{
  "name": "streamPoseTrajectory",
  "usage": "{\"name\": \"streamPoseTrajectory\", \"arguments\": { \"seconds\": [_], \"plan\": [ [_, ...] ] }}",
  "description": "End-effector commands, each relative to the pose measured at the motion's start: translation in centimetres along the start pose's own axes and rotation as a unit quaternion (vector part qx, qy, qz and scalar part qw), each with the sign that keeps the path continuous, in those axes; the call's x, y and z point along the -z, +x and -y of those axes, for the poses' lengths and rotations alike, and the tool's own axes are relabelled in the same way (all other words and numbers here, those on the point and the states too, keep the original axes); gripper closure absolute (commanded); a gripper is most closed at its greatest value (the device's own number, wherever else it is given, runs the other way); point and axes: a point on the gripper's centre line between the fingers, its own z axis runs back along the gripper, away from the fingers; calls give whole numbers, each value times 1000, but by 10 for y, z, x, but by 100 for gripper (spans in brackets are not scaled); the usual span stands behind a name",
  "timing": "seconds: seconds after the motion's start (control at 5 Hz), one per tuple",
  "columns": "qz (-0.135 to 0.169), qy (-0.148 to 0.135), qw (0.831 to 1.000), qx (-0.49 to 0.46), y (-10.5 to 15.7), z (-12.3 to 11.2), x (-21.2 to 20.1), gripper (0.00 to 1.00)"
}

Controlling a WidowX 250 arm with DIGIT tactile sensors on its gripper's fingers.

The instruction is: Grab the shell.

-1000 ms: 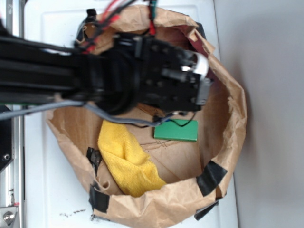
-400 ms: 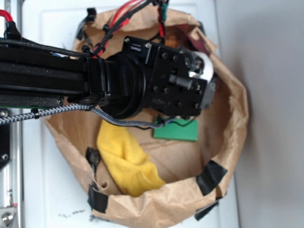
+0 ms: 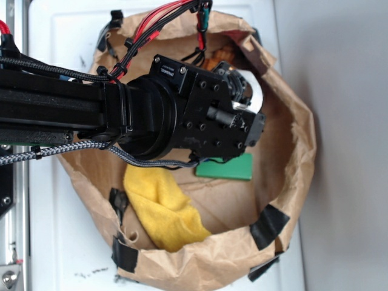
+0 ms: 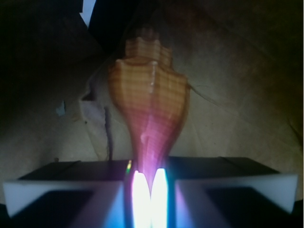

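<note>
1. Reaching in from the left of the exterior view, a black robot arm point(image 3: 91, 115) stretched over a crumpled brown paper bag point(image 3: 297, 151) whose rim was patched with black tape point(image 3: 268, 225).
2. The bag sat on a white surface point(image 3: 66, 30).
3. Inside the bag lay a yellow cloth point(image 3: 160, 209) toward the lower left and a flat green block point(image 3: 233, 168) just below the arm's head.
4. The claw point(image 4: 149, 190) was nearly closed at the shell point(image 4: 149, 107); in the wrist view its two pale fingers point(image 4: 61, 190) stood nearly together, the narrow tail of the shell just beyond them.
5. The shell was orange-brown and ribbed, its wide body and stepped spire pointing away from the camera, above the bag's brown paper floor.
6. From the exterior view only a sliver of orange-brown showed near the upper rim of the bag beside the arm's head; the rest was hidden by the arm.
7. Red and black cables point(image 3: 151, 24) ran from the arm across the top of the bag.
</note>
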Motion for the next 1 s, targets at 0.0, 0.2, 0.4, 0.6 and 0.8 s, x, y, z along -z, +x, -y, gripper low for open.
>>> {"name": "streamPoseTrajectory", "arguments": {
  "seconds": [0.0,0.2,0.4,0.6,0.8],
  "plan": [
    [13,-8,1000,-1,2,-6,-6,100],
    [16,-21,1000,5,4,-9,-14,100],
    [6,-72,997,42,10,-23,-43,100],
    [2,-113,991,76,19,-34,-61,11],
    [2,-113,991,76,19,-34,-61,0]
  ]
}}
